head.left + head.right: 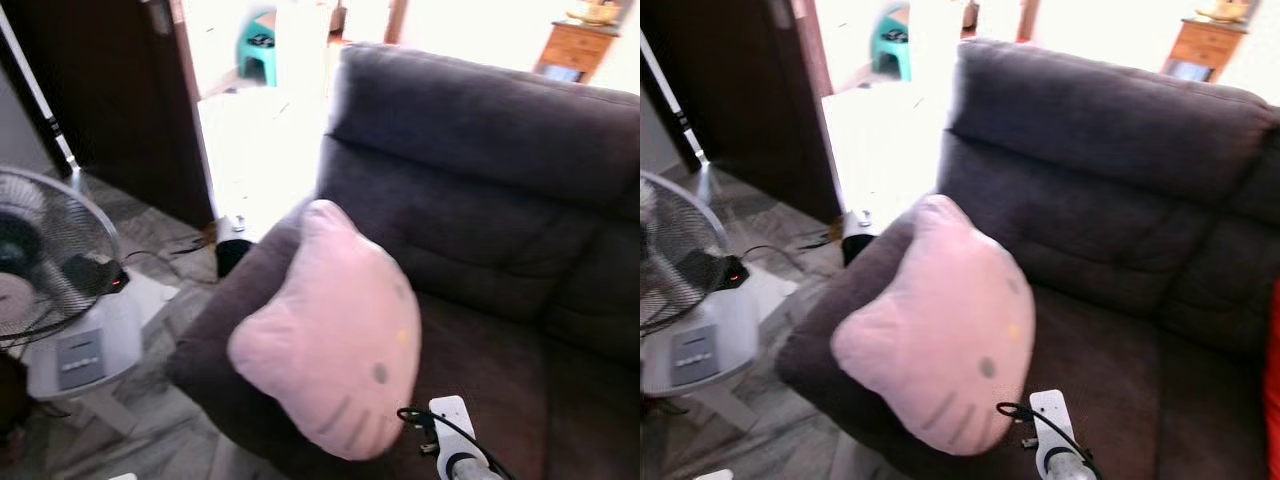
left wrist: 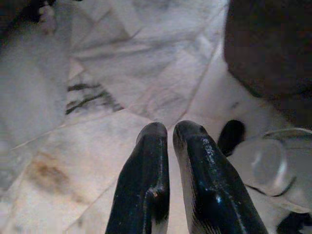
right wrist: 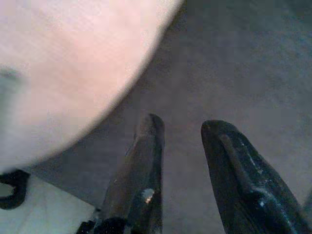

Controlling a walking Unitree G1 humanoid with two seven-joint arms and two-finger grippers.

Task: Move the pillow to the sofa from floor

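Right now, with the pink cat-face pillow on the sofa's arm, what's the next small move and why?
Probably draw the right gripper back and away. Its fingers are open with nothing between them, and the pink cat-face pillow is already propped on the arm end of the dark grey fabric sofa, off the floor. The left gripper hangs shut over the marble floor.

Pillow (image 1: 335, 335): pale pink, grey whisker lines and eye, small yellow nose. Sofa (image 1: 500, 180): dark brown-grey, plain. Floor (image 2: 146, 73): white marble with grey veining, one brownish stain. Fan (image 1: 45, 260) at left: dark grille, white base. Far stool (image 1: 258, 45): teal. Far cabinet (image 1: 575, 45): orange-brown wood. Claw fingers (image 2: 146, 185): glossy black.
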